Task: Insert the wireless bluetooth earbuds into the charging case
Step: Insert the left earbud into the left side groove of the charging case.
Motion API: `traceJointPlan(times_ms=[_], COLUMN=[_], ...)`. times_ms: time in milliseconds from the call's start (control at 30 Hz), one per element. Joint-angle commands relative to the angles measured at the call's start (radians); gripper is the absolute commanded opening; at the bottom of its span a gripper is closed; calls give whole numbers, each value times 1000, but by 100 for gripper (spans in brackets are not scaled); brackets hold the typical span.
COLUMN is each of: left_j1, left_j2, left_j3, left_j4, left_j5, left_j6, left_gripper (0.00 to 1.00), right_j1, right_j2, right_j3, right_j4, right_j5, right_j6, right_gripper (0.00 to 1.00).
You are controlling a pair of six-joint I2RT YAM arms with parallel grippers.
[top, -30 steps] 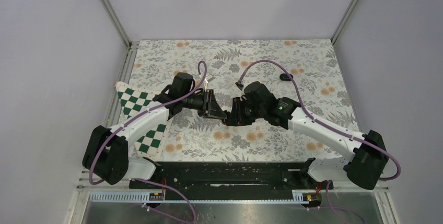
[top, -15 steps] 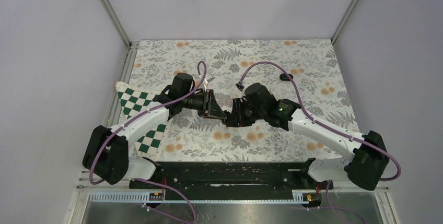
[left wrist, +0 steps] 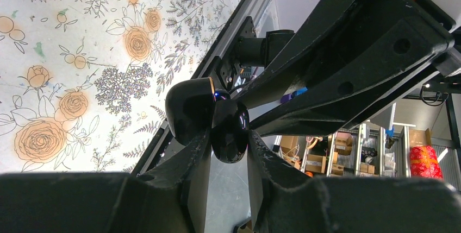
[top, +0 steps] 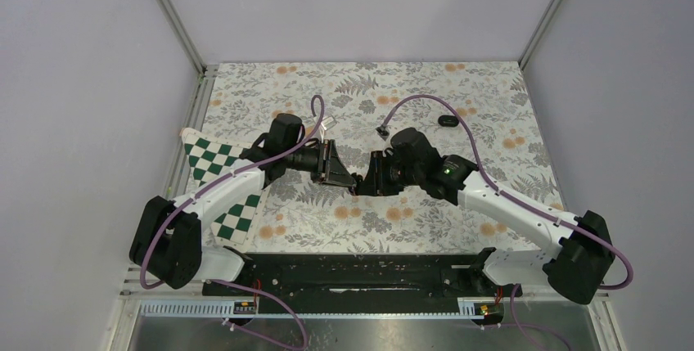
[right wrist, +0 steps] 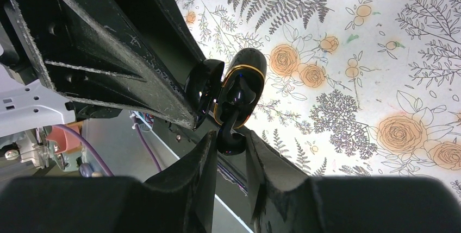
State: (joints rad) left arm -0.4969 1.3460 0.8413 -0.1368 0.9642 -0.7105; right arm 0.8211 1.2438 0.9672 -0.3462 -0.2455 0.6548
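The glossy black charging case (left wrist: 229, 127) hangs open above the floral mat, and my left gripper (left wrist: 228, 137) is shut on one half of it. Its other half (right wrist: 245, 78) has a gold rim. My right gripper (right wrist: 230, 138) is shut on a small black earbud (right wrist: 231, 142), whose upper end lies inside the gold-rimmed half. In the top view the left gripper (top: 350, 179) and right gripper (top: 367, 185) meet tip to tip at the mat's middle, hiding the case and the bud. No second earbud shows.
A green-and-white checkered cloth (top: 214, 177) lies under the left arm at the mat's left edge. A small dark oval object (top: 446, 121) rests on the mat behind the right arm. Purple cables (top: 425, 99) loop over both wrists.
The right arm's wrist and its cable have shifted slightly right and away. Both grippers stay tip to tip and keep their holds.
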Motion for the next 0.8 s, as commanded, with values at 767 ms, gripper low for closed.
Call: traceJointPlan(times_ms=[767], left_j1=[-1], left_j2=[-23], left_j3=[0], left_j4=[61], left_j5=[57], left_j6=[-10], left_gripper=[0], right_j1=[-73], right_j2=[-99], right_j3=[-26], right_j4=[-15], right_j5=[-138], right_j6=[-15], right_gripper=[0])
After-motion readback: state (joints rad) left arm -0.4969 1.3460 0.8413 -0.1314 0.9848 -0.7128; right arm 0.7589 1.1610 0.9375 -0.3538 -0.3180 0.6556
